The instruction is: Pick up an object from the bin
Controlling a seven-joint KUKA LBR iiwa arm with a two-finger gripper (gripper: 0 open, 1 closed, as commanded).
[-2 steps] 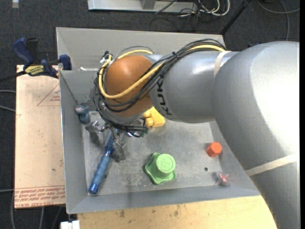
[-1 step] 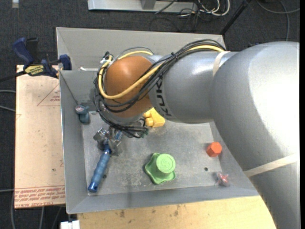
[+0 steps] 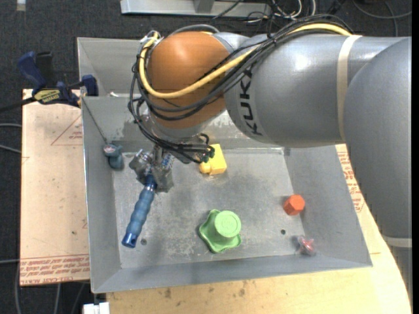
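Observation:
My gripper (image 3: 152,170) hangs under the orange cover, low in the left half of the bin. It is right at the upper end of a long blue handle-shaped tool (image 3: 138,216), which lies slanted toward the bin's front left. Whether the tool is gripped I cannot tell. A yellow block (image 3: 214,162) lies just right of the gripper, partly under the cables. A small blue-grey piece (image 3: 114,156) sits to its left by the bin wall.
A green lobed cap-like thing (image 3: 221,230) lies near the front wall at the middle. An orange block (image 3: 294,205) and a small pink piece (image 3: 305,244) lie at the right. The big grey arm covers the bin's back right.

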